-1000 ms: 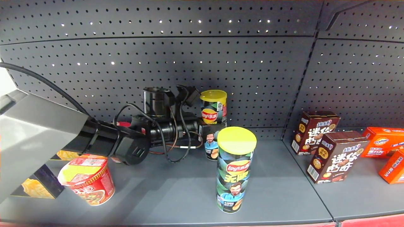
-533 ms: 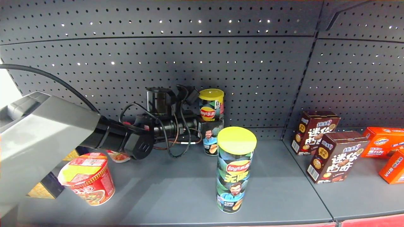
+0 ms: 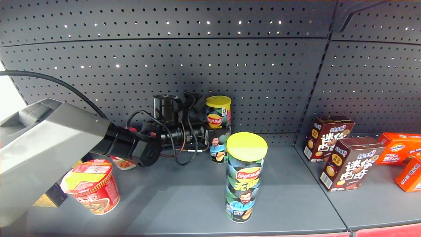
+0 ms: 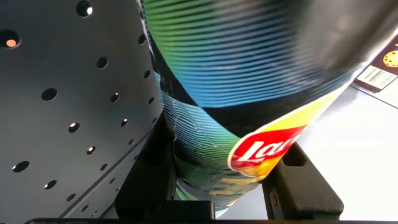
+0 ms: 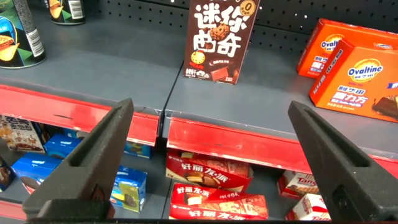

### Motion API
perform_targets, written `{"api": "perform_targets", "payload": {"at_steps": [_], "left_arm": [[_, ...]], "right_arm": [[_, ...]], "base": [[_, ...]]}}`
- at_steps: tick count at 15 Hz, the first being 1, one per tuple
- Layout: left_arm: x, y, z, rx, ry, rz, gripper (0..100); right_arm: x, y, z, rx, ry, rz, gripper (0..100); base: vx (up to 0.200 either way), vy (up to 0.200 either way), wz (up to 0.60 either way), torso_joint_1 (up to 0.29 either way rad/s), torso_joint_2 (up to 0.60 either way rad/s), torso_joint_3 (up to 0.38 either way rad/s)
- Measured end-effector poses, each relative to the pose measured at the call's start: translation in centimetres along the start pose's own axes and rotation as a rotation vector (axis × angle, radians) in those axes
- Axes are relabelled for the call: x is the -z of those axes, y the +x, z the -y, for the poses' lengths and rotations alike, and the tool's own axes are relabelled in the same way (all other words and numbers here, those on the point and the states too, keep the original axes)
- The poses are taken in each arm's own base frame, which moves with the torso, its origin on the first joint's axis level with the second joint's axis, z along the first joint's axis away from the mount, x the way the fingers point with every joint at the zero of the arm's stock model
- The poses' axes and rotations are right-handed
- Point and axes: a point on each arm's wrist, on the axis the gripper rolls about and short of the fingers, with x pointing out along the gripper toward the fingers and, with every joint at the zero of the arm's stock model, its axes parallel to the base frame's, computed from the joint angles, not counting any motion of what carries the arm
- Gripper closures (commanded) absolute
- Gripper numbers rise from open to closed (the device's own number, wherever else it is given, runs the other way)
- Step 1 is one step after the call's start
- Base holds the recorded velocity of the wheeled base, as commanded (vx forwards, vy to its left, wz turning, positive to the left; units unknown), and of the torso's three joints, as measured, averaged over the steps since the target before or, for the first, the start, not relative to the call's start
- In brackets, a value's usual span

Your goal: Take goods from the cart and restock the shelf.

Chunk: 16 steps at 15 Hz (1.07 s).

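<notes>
One can [image 3: 218, 113] pinched between my left fingers [image 4: 149, 180], upright beside pegboard [image 3: 263, 82] | second can [image 3: 246, 177] apart, nearer shelf [image 3: 184, 197] front | right fingers [image 5: 93, 155] spread wide

Yellow lids and bodies patterned in green, blue and black, each marked with a red and yellow emblem, are seen on the front can [image 3: 245, 177] and the rear can [image 3: 218, 115]. The shelf [image 3: 184, 197] and its dotted back panel [image 3: 164, 65] are coloured dark grey. 2 brown boxes [image 3: 350, 163] are printed with biscuits. Orange boxes [image 3: 399, 148] and a red and yellow noodle cup [image 3: 92, 186] are also shown.
</notes>
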Motion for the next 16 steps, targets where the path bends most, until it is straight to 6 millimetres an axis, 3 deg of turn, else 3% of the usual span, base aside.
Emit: {"api": "perform_targets", "payload": {"at_steps": [6, 7, 16], "left_arm": [[0.2, 0.3, 0.3, 0.007, 0.000, -0.006, 100], [0.3, 0.3, 0.3, 0.008, 0.000, -0.009, 0], [1.5, -0.6, 0.8, -0.004, -0.021, -0.057, 0]], "right_arm": [[0.0, 0.0, 0.0, 0.000, 0.000, 0.000, 0], [0.0, 0.0, 0.0, 0.000, 0.000, 0.000, 0], [0.0, 0.0, 0.0, 0.001, 0.000, 0.000, 0]], "base": [[0.000, 0.000, 0.00, 0.000, 0.00, 0.000], [0.000, 0.000, 0.00, 0.000, 0.00, 0.000], [0.000, 0.000, 0.00, 0.000, 0.00, 0.000]]}}
